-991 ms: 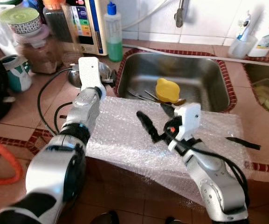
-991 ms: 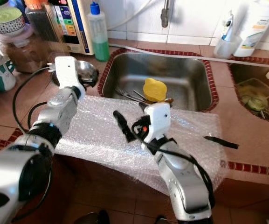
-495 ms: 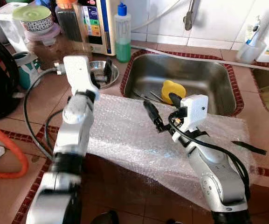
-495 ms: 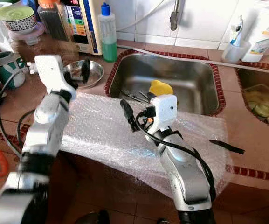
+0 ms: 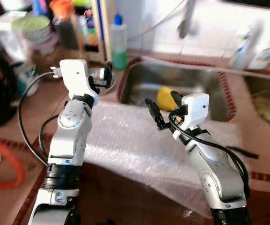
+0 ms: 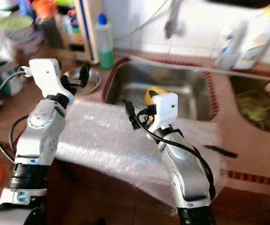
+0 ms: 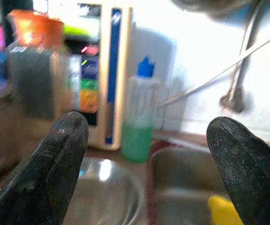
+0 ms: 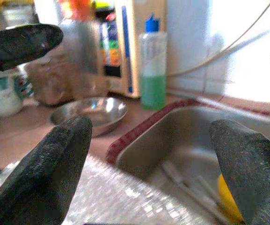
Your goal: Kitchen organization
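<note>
A steel sink holds a yellow object and some cutlery. A sheet of bubble wrap lies over the counter in front of it. My left gripper hovers open over a small steel bowl left of the sink; its wrist view shows the bowl and a green soap bottle between the spread fingers. My right gripper hangs open above the wrap at the sink's front edge, empty. Its wrist view shows the bowl, the sink and the yellow object.
Jars, a mug and a water appliance crowd the back left. The green soap bottle stands by the sink corner. A thin black item lies on the wrap's right edge. A second basin is at far right.
The whole picture has shifted and blurred, so the camera moved. My left arm has lifted, bringing its gripper up to the steel bowl. The right gripper rose slightly toward the sink.
</note>
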You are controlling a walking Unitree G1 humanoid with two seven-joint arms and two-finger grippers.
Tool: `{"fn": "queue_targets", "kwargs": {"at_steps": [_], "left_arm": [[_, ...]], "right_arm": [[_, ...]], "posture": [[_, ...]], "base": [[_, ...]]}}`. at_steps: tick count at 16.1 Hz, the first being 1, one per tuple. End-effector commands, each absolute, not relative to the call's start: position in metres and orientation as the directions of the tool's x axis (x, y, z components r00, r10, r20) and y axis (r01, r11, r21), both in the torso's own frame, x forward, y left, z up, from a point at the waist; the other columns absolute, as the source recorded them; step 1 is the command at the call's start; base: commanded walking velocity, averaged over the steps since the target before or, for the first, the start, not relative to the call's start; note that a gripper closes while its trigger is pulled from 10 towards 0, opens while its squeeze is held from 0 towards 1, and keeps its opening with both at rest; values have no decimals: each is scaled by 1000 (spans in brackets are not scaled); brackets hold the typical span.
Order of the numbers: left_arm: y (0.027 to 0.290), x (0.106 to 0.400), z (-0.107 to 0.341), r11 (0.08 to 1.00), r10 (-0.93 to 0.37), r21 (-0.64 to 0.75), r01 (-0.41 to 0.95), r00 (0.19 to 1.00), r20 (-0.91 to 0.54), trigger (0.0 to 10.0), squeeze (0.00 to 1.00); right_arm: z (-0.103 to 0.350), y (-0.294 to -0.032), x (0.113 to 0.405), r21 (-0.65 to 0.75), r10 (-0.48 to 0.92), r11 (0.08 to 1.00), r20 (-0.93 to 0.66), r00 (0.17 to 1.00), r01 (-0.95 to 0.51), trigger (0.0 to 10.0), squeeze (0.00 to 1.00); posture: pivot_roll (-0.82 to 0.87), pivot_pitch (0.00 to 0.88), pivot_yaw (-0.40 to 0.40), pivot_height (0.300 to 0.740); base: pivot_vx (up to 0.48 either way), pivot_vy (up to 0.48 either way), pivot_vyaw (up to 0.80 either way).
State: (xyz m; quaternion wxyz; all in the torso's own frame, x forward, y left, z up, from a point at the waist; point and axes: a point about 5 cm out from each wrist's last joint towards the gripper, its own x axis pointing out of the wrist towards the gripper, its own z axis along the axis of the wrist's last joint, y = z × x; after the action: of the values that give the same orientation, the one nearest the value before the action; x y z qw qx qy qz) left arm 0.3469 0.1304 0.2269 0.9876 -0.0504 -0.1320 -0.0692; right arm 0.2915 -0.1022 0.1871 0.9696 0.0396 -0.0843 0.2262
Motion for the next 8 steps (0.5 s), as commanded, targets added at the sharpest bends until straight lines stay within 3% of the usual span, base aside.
{"fn": "queue_targets", "kwargs": {"at_steps": [1,5,8], "left_arm": [[128,344,229,983,-143,-72,168,954,262,10000,0],[127,342,234,981,-153,-75,178,953,263,10000,0],[127,340,238,982,-133,-91,163,954,268,10000,0]], "right_arm": [[187,-108,295,33,412,905,185,892,-425,10000,482],[187,-107,296,38,406,907,189,894,-420,10000,486],[186,-107,297,36,408,906,191,893,-422,10000,486]], "posture": [[8,95,40,740],[18,91,40,740],[18,87,37,740]], "base": [[401,0,0],[364,0,0],[175,0,0]]}}
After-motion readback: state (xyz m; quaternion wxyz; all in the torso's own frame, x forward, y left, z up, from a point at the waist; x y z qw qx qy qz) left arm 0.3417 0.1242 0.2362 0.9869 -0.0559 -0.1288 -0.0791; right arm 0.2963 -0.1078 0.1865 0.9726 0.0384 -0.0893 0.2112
